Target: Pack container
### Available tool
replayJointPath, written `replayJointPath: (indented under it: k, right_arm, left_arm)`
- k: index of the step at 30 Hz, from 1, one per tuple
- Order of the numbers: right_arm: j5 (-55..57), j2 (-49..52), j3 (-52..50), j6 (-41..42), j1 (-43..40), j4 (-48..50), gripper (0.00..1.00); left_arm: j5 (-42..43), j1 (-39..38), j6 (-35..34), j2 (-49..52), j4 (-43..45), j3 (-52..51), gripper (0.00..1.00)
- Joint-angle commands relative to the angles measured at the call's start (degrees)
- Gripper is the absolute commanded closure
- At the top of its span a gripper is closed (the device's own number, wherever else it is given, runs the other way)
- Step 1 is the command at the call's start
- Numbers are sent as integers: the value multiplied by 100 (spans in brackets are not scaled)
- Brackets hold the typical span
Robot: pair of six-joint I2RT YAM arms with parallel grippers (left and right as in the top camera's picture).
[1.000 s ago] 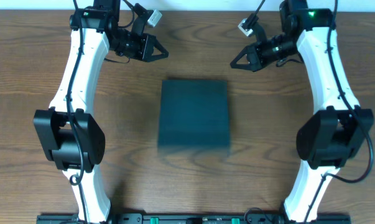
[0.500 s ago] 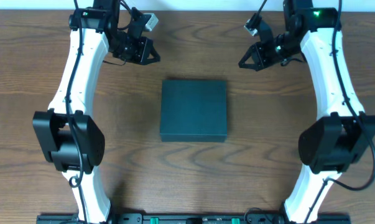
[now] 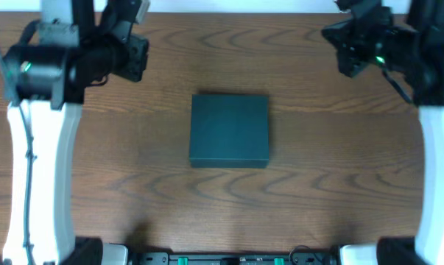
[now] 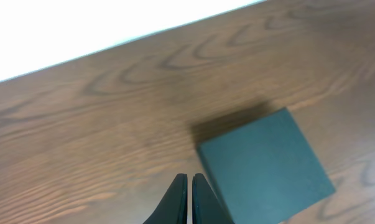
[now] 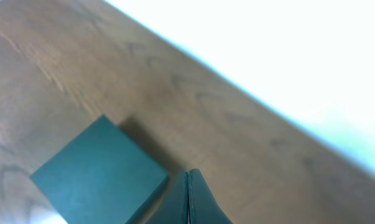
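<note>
The container [image 3: 229,130] is a dark teal box with its lid closed, lying flat in the middle of the wooden table. In the left wrist view it [image 4: 265,165] sits to the right of and below my left gripper [image 4: 189,178], whose fingers are pressed together with nothing between them. In the right wrist view the container [image 5: 97,171] lies to the left of my right gripper [image 5: 188,173], which is also shut and empty. Both grippers hang high above the table, well clear of the box.
In the overhead view the left arm [image 3: 60,66] and right arm [image 3: 387,48] are raised close to the camera at the far corners. The table's far edge [image 4: 143,37] meets a white surface behind.
Both arms have risen and swung outward, away from the container, and now loom large in the overhead view. The container lies still where it was.
</note>
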Motion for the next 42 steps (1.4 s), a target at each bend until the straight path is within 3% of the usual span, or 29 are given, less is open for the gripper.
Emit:
replayJointPath:
  k: [1,5,11,15,19,21,25,29,30,31,32,33,34,36,42]
  right_arm:
    - [264,-306,46,-369,101,11,99]
    - [581,-667,44,-367,103,76,99]
    - [1043,-1416,-9,-372,103,-127,99]
    - [1075,-2081,-629,-476,103,-234,99]
    - [1075,-3244,-2028,-474,103,-103,99]
    - [1075,-3917,-2815,-348,114,13,99]
    - [1202,-4931,-3871,278,116,-389,99]
    - [1178,-5340,-4166,813,114,-741,98]
    - [1182,-5379,-4164,929,114,-743,86]
    - [1182,-5405,-4164,970,114,-743,57]
    - [1180,-5410,-4164,968,114,-750,16]
    - [1169,-5407,-4166,970,114,-758,1]
    - [1156,-5407,-4166,970,114,-765,1]
    - [1158,-5407,-4166,968,114,-820,1]
    - [1158,-5407,-4166,968,114,-984,1]
  left_arm:
    - [-509,-11,20,-398,-120,81,94]
    - [-562,-13,20,-916,-157,81,94]
    - [-1320,-13,46,-1884,-525,-133,94]
    - [-1445,-20,173,-3029,48,-1587,94]
    - [-1998,-356,96,-4463,850,-3766,94]
    - [-2439,-658,-260,-5149,931,-4621,94]
    - [-2559,-942,-855,-5945,356,-5292,94]
    - [-2542,-994,-1145,-6295,304,-5375,93]
    - [-2542,-994,-1152,-6330,337,-5375,86]
    - [-2538,-994,-1176,-6356,376,-5375,74]
    - [-2540,-994,-1228,-6358,378,-5375,61]
    - [-2540,-992,-1325,-6358,356,-5375,39]
    - [-2538,-992,-1473,-6358,299,-5375,5]
    - [-2540,-992,-1775,-6356,66,-5375,5]
    - [-2542,-990,-1781,-6356,-407,-5375,5]
